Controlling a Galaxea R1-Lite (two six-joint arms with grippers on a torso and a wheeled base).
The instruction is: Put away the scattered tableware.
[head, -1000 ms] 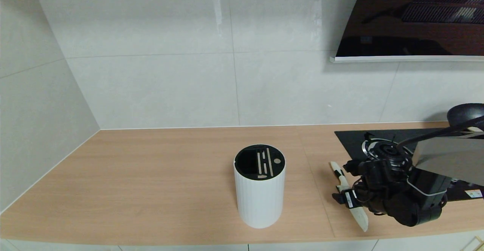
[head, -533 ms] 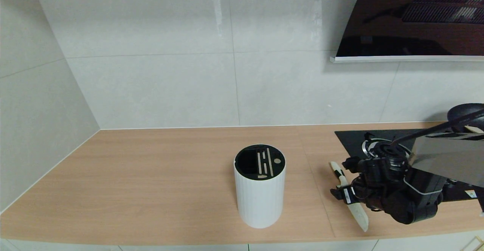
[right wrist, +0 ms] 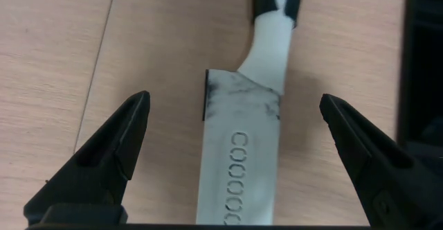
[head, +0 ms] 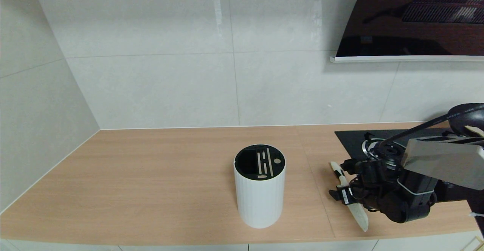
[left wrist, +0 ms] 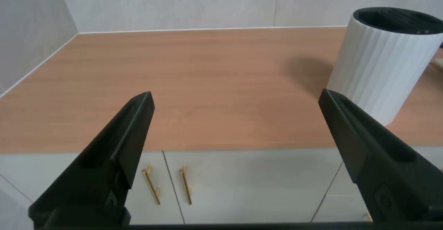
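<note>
Plainly, the white knife (right wrist: 249, 140) lies flat on the desk (head: 151, 175), right of the white holder (head: 259, 190), its blade between the right gripper's (right wrist: 232, 102) spread fingers (right wrist: 128, 129), which stand clear of it. The left gripper (left wrist: 235, 98) is spread wide too, holding nothing.

The countertop (head: 151, 175) was a light wood-grain slab that ran along a tiled wall into a corner on the robot's left. Near its middle, toward the front edge, stood an upright white ribbed holder (head: 259, 194) — a cylinder whose black top was cut into narrow slots and one larger opening. To the holder's right, apart from it, a knife (head: 358, 214) lay flat on the wood, its pale blade toward the front edge and its black-and-white handle toward the wall. Just beyond the knife a black cooktop (head: 348, 138) was set into the surface, with a burner (head: 369, 146) on it. Below the front edge hung white cabinet doors (left wrist: 228, 188) — each with a slim gold handle (left wrist: 185, 185).
</note>
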